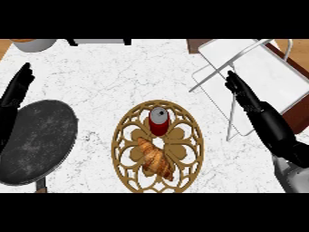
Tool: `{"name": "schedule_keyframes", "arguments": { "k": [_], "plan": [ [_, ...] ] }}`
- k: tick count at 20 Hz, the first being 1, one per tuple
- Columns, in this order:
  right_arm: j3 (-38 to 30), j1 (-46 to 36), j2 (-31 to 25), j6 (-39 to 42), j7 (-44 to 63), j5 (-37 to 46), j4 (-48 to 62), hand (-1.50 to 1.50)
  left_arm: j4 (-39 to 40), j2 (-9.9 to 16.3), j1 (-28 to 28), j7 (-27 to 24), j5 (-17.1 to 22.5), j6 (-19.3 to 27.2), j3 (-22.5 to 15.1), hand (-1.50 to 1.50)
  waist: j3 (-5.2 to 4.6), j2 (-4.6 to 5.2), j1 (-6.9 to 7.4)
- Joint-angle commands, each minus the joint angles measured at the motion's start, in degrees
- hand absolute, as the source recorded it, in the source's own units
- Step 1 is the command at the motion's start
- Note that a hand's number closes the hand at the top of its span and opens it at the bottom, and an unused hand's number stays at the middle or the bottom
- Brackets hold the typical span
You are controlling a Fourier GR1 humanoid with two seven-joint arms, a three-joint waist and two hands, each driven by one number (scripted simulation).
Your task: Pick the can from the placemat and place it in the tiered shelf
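Note:
A red can with a silver top stands upright on the upper half of a round wooden openwork placemat at the counter's middle. A croissant lies on the placemat just below the can. The tiered shelf, white trays in a wire frame, stands at the upper right. My right hand is open, fingers straight, to the right of the can and apart from it, in front of the shelf's lower left edge. At the left edge my left hand rests open, fingers pointing up.
A dark round pan lies at the lower left under my left forearm. A bowl and a white object sit along the counter's far edge. White marble counter lies between the placemat and the far edge.

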Motion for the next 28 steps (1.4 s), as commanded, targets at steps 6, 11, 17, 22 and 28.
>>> {"name": "schedule_keyframes", "arguments": {
  "k": [6, 11, 17, 22, 28],
  "plan": [
    [-11.59, -6.6, -3.69, -6.0, 2.6, 0.51, 3.12, 1.5, 10.86, -11.33, 8.04, 14.08, 12.45, 0.8, 0.08, 0.0, 1.03, 2.86, 2.5],
    [-7.75, -7.51, -1.46, -10.38, 14.18, 6.73, 18.44, -1.5, 12.5, -14.62, 8.16, 16.63, 13.44, -0.82, -2.92, 0.0, 1.18, 2.48, 3.63],
    [-5.89, -5.32, -3.05, 2.68, 6.03, 4.94, 15.55, -1.5, 15.52, -16.34, 4.6, 19.43, 13.11, 0.37, -1.23, 0.0, 1.18, 1.86, 2.18],
    [-5.08, -9.1, -8.02, 10.77, 21.42, 1.43, 4.72, -1.5, 13.43, -16.52, 6.92, 20.24, 11.99, 0.61, -1.8, 0.0, 1.12, 1.54, 2.09],
    [-0.22, -15.14, -6.9, 12.51, 36.28, 3.58, -1.8, -1.5, 16.67, -15.33, 5.8, 18.48, 13.48, -3.84, 0.78, 0.0, 1.09, 1.66, 2.3]
  ]
}}
